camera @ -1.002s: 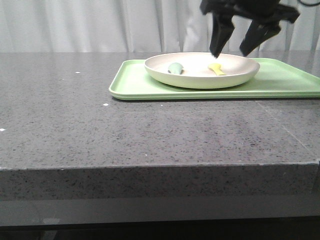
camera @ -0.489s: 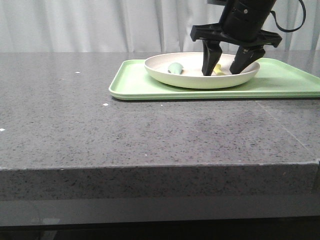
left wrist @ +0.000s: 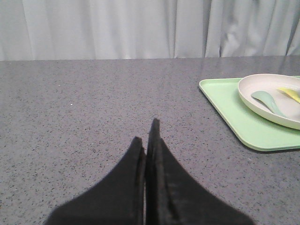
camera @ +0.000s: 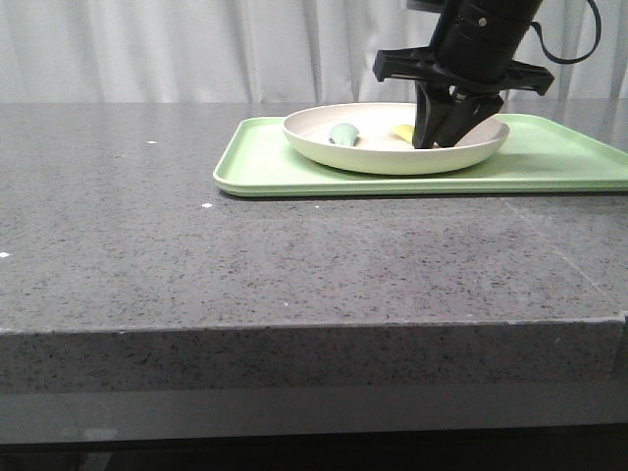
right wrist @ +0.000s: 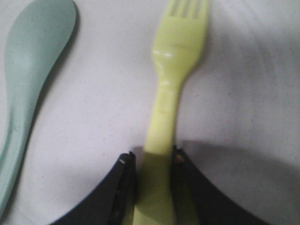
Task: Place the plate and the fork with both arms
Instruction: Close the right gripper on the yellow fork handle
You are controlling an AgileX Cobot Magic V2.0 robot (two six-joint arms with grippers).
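Fingers of the right gripper pinch the handle of the slim bright-yellow plastic fork, lying in the round cream plate. Lift straight, clearing the rim. Left gripper fingers rest together above the grey stone surface.

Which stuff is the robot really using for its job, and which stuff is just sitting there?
Using for the job:
- plate
- fork, pinched by the right gripper
- left gripper, shut, waiting over the table

Just sitting there:
- green spoon in the plate
- green tray under the plate
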